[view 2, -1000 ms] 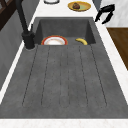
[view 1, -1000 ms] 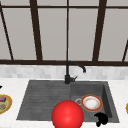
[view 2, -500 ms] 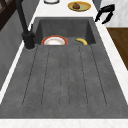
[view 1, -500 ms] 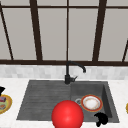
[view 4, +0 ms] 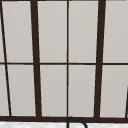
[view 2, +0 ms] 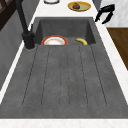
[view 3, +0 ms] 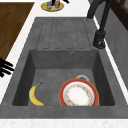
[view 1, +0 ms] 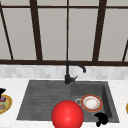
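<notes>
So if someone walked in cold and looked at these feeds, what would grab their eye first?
Probably the big red ball at the front edge of the sink, low in the front view. Next, the red-rimmed plate tilted up in the basin with a banana beside it, apart from it. Then the right hand, hanging over the counter's front edge, and the left hand by a yellow dish of food on the left counter.

Kitchen: sink (view 1: 37, 100) w/ faucet (view 1: 68, 72), counter, window (view 4: 67, 57) behind.
</notes>
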`<state>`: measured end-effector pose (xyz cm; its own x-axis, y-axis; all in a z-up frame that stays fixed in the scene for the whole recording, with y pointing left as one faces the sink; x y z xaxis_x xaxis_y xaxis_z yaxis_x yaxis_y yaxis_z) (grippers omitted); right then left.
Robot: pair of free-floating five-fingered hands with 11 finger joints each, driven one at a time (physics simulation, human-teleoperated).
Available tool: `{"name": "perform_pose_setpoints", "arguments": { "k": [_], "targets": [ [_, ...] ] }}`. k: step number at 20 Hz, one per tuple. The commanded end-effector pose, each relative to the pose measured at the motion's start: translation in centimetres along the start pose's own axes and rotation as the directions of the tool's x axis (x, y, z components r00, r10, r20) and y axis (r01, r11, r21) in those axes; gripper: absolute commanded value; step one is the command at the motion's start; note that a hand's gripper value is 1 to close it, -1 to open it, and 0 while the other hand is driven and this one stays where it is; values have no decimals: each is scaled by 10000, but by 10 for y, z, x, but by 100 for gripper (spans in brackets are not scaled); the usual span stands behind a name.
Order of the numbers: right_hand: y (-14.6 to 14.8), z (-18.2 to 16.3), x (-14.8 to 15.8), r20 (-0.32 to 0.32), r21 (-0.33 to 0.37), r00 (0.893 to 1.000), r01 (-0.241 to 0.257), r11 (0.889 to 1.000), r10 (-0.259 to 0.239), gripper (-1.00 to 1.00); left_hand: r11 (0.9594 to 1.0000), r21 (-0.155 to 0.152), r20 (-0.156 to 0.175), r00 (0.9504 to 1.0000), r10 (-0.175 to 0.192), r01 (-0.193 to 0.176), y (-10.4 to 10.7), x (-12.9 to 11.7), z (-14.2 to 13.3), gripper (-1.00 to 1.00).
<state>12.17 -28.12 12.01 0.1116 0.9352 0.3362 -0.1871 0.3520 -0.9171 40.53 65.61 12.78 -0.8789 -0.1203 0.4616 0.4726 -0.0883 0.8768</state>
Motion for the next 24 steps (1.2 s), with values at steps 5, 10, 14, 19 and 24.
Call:
{"name": "perform_pose_setpoints", "arguments": {
  "k": [5, 10, 14, 19, 24],
  "targets": [
    [0, 0, 0, 0, 0, 10000, 0, 10000, 0, 0, 9950, 188, 52, 9952, 981, -982, -36, -36, 10, -100],
    [0, 0, 0, 0, 0, 10000, 0, 10000, 0, 0, 9664, 488, 748, 9657, 2485, -2524, -24, -46, 22, 100],
    [0, 0, 0, 0, 0, 10000, 0, 10000, 0, 0, 9530, 1583, 876, 9650, 2472, -2584, -12, -53, 29, 100],
    [0, 0, 0, 0, 0, 10000, 0, 10000, 0, 0, 9288, 1798, 1056, 9451, 3091, -3239, 1, -67, 37, 100],
    [0, 0, 0, 0, 0, 10000, 0, 10000, 0, 0, 9264, 2149, 1402, 9485, 2842, -3093, 43, -74, 32, -100]
  ]
}}
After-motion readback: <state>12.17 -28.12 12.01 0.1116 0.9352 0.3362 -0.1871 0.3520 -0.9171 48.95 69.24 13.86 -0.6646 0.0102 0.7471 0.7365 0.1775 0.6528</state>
